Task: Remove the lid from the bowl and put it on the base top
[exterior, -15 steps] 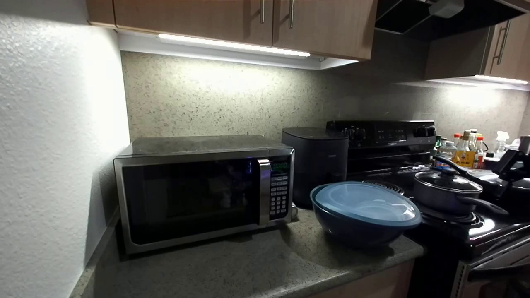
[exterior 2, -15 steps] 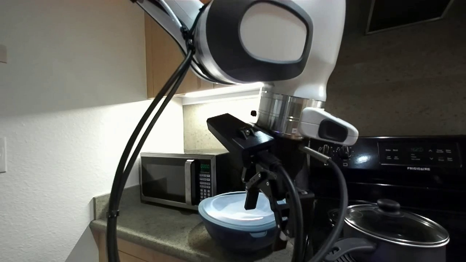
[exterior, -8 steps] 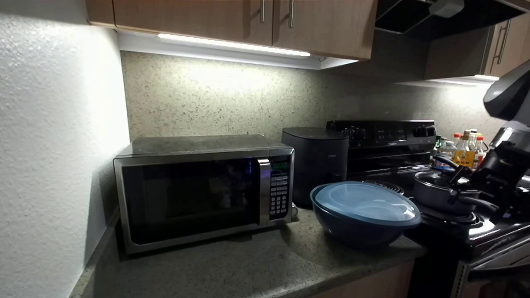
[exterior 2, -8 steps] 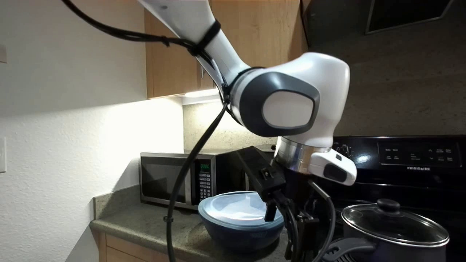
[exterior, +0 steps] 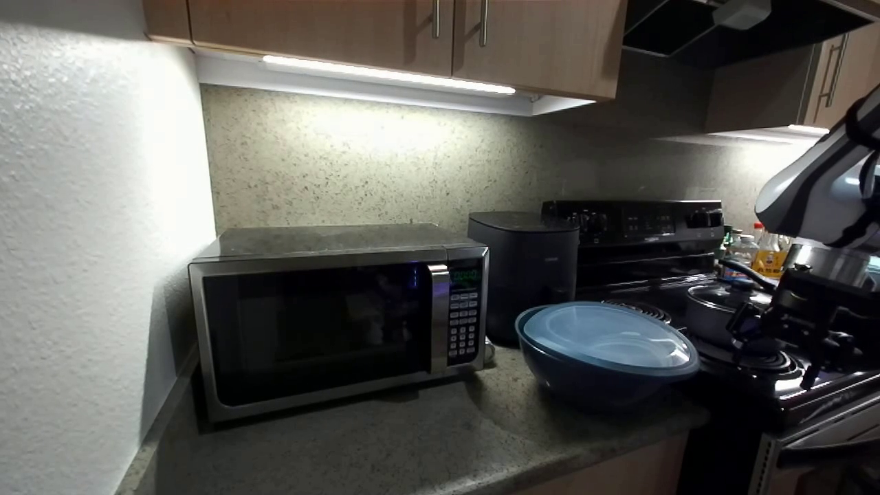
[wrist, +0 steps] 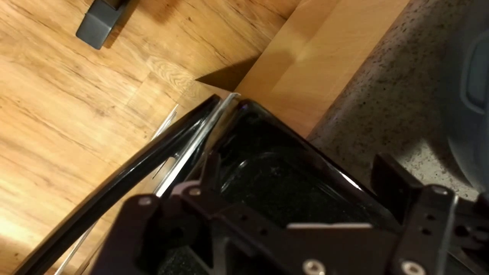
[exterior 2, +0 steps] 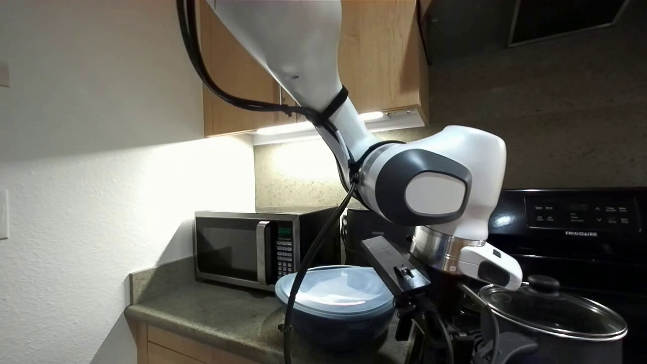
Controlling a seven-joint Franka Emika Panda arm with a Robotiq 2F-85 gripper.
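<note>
Blue-grey and see-through, the lid (exterior: 608, 335) lies on the bowl (exterior: 591, 388), set a little off, so that a strip of the bowl's rim shows on the side toward the black appliance (exterior: 526, 275). The bowl stands on the counter (exterior: 385, 440), at the end by the stove (wrist: 275, 183); the microwave (exterior: 330, 323) is on the same counter, its green digits lit.

The jaws are wide: in the wrist view the gripper (wrist: 296, 164) has its 2 fingers (wrist: 395, 179) well apart, with stove top showing between them. It hangs over the front of the stove, near the bowl but apart from it. At the right edge of the wrist view is a blurred blue-grey side with a tab; whether it is lid or bowl I cannot tell.

White and dark grey, the arm (exterior 2: 480, 172) extends from the top edge in an exterior view, and its black cable (exterior 2: 318, 240) crosses in front of the lid there. A pot (exterior 2: 581, 351) with a glass cover (exterior 2: 561, 316) stands on the stove. Bottles (exterior: 770, 261) stand past the stove. Upper cabinets (exterior: 323, 34) hang over the counter, a lit strip (exterior: 385, 74) below them. Wood floor (wrist: 76, 107) shows in the wrist view.
</note>
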